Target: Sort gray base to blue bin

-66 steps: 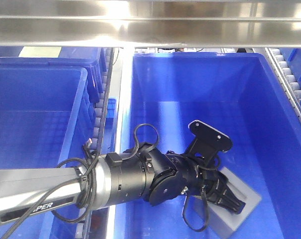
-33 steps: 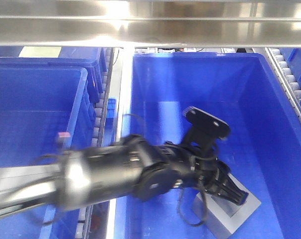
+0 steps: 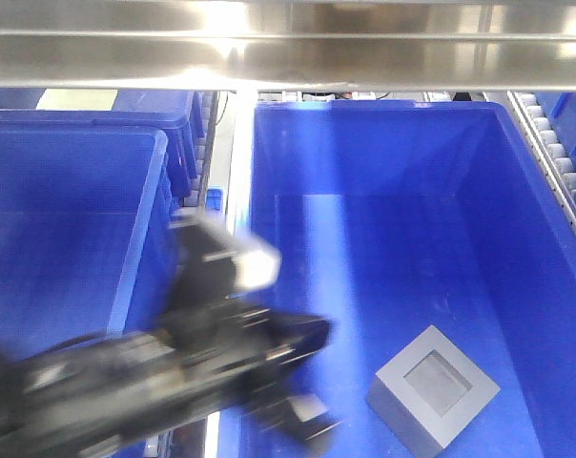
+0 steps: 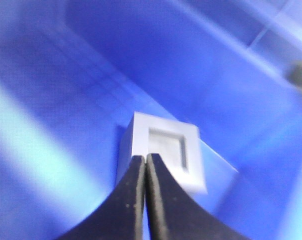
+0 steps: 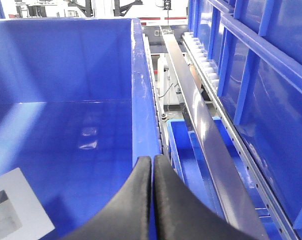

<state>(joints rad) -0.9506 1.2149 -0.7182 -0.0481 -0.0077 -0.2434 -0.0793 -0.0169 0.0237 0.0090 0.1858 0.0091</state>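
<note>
Your gray block (image 3: 433, 386) sits flat on the floor of the blue bin (image 3: 383, 162), hollow side up, just ahead of your left gripper (image 4: 145, 165), whose fingers are pressed together holding nothing, so the block looks sorted.

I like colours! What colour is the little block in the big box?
Gray base, best seen in the front-facing view.

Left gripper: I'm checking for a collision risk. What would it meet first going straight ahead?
Probably the gray base, lying just beyond the shut left gripper in the blue bin; depth is unclear.
</note>
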